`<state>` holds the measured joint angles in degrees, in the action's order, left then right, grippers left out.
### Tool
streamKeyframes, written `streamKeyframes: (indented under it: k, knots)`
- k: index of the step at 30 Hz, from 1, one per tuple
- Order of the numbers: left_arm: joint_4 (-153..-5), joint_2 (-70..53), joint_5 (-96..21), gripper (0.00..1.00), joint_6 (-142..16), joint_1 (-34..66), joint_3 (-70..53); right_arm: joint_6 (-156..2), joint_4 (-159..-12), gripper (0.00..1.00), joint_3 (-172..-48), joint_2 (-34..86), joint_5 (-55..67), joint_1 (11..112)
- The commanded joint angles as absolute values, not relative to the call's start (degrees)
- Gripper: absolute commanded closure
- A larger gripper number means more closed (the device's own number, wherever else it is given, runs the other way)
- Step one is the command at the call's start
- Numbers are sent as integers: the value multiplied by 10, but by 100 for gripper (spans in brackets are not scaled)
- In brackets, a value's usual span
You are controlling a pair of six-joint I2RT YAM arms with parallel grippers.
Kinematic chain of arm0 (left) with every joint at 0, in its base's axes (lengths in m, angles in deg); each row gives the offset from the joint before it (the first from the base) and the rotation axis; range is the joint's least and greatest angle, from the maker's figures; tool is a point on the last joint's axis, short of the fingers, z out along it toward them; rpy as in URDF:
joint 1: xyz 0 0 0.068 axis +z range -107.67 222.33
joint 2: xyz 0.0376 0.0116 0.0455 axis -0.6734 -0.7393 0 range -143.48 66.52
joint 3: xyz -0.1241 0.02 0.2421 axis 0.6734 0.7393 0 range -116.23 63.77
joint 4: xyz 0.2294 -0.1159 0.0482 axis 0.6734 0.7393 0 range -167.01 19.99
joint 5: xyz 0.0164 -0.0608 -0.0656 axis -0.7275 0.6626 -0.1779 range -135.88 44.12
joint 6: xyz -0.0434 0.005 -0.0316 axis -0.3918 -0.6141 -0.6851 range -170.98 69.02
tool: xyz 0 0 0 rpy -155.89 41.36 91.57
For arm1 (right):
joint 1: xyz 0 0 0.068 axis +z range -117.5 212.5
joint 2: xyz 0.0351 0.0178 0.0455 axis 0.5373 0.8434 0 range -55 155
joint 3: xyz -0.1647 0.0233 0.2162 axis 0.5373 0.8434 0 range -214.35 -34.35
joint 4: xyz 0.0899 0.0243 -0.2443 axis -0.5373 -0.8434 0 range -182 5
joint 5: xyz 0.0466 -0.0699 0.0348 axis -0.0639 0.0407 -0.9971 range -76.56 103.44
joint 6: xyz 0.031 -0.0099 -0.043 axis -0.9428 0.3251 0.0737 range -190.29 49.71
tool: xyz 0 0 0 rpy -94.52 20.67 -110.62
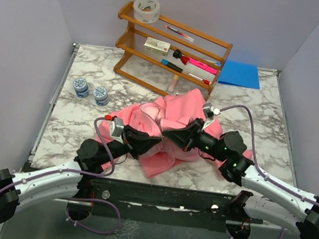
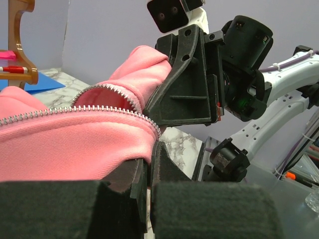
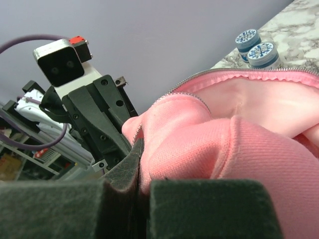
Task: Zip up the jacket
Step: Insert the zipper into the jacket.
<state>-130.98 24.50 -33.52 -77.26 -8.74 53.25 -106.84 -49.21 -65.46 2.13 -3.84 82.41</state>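
Note:
The pink jacket (image 1: 180,107) lies bunched in the middle of the marble table, its front open. Silver zipper teeth (image 2: 75,110) run along one edge, and the paler lining (image 3: 259,99) shows behind the other row. My left gripper (image 1: 153,143) comes in from the left and is shut on the jacket's zipper edge (image 2: 149,130). Facing it from the right, my right gripper (image 1: 172,136) is shut on the opposite pink edge (image 3: 149,144). The two sets of fingertips almost touch, and the fabric between them is raised off the table. I cannot make out a slider.
A wooden rack (image 1: 172,47) with pens and a tape roll (image 1: 146,9) stands at the back. A blue folder (image 1: 240,73) lies to its right. Two small jars (image 1: 90,90) stand left of the jacket. Bare marble (image 1: 265,128) shows on either side.

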Motion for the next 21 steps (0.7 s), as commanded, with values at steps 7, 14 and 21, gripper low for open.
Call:
streamKeyframes:
  k: [7, 14, 21]
  knots:
    - [-1272, 250, -327, 100, -786, -91, 564, -1089, -425, 100, -650, -27, -18, 819]
    - [-1272, 269, -297, 100, -791, -91, 561, -1085, -410, 100, -636, -31, -73, 820]
    - [-1272, 247, -278, 100, -798, -91, 558, -1094, -390, 100, -627, -41, -56, 820]
